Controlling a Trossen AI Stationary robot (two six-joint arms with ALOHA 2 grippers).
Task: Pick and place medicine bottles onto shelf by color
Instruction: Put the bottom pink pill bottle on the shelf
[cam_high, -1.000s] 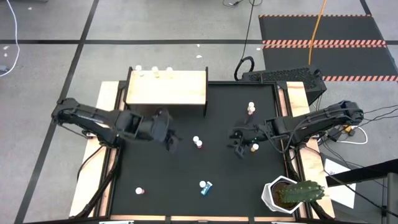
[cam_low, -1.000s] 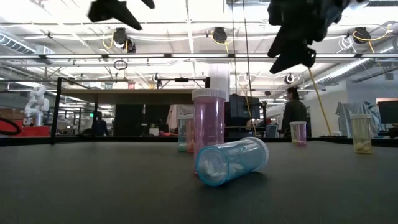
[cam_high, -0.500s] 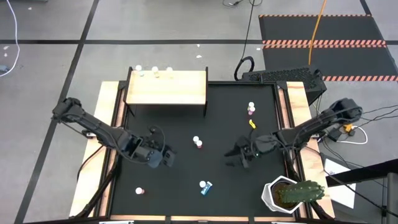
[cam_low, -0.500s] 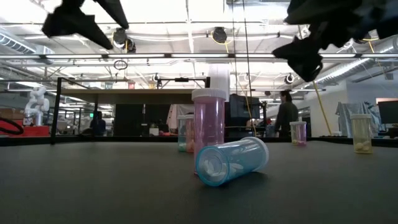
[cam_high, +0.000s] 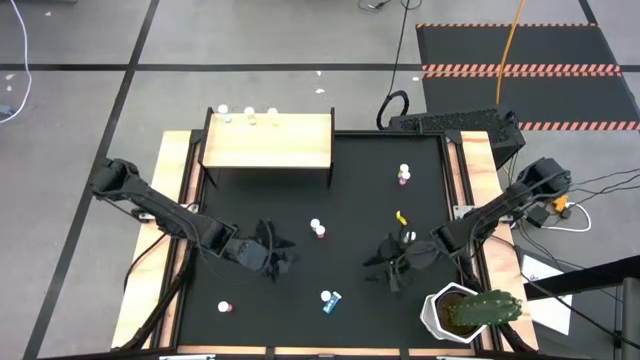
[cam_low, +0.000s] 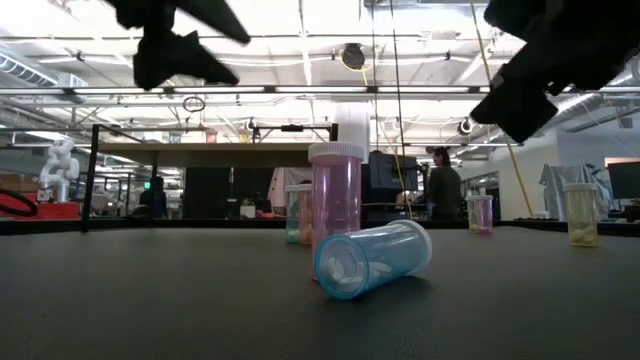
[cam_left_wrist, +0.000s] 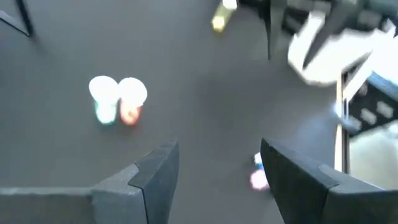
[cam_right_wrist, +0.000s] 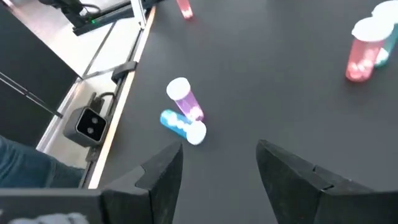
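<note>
Over the black tabletop (cam_high: 350, 180) both end effectors hang released, holding nothing: left end effector (cam_high: 283, 258), right end effector (cam_high: 385, 275). Bottles sit scattered below, blue bottle (cam_high: 331, 300) on its side; shelf (cam_high: 268, 141) stands behind.

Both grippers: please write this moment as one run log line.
left gripper: open, empty, above mat | right gripper: open, empty, above mat | blue bottle: lying on mat | shelf: bottles along back edge

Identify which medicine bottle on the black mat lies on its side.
The blue bottle nearest the table's front edge lies on its side; the pink bottle behind it stands upright.
</note>
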